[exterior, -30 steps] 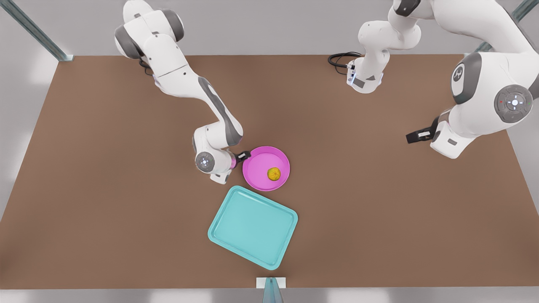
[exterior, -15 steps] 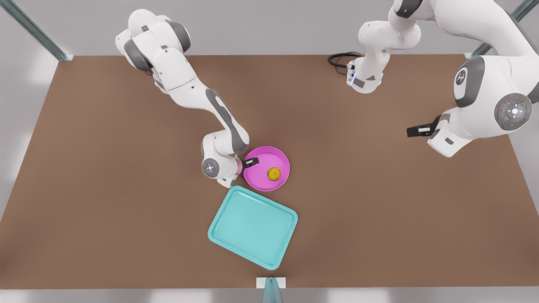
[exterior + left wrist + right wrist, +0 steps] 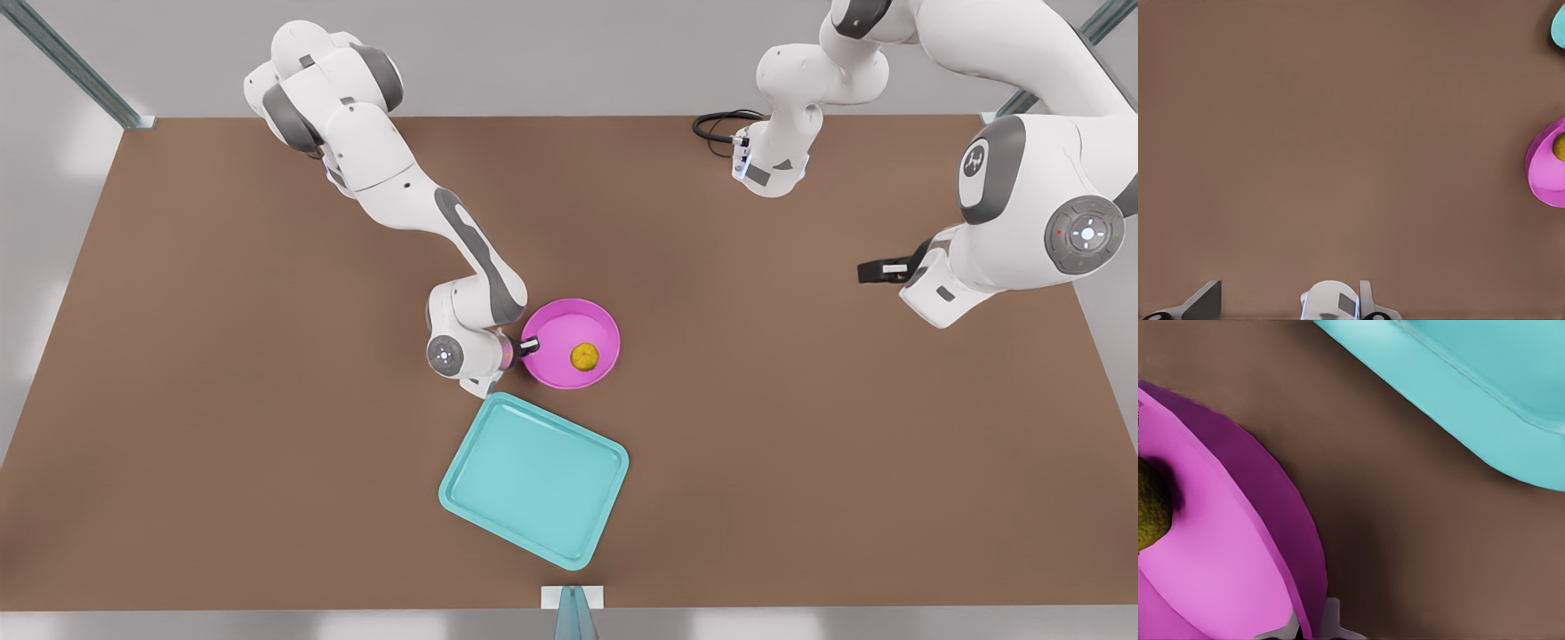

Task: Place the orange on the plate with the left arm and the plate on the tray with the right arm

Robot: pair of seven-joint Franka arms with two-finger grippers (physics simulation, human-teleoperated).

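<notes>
Brown tabletop: the right gripper [image 3: 524,348] pinches the rim of the plate [image 3: 556,336], orange [image 3: 584,356] aboard, just beside the tray [image 3: 498,498]. Tilting may roll the fruit off. The left gripper [image 3: 876,269] waits apart, fingers unclear.

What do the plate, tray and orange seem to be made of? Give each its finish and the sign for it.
Plate: probably smooth plastic, uniform pink with a soft sheen.
Tray: likely the same, even teal, moulded rounded corners.
Orange: fruit skin, matt and bumpy, yellow mottled with green.
</notes>
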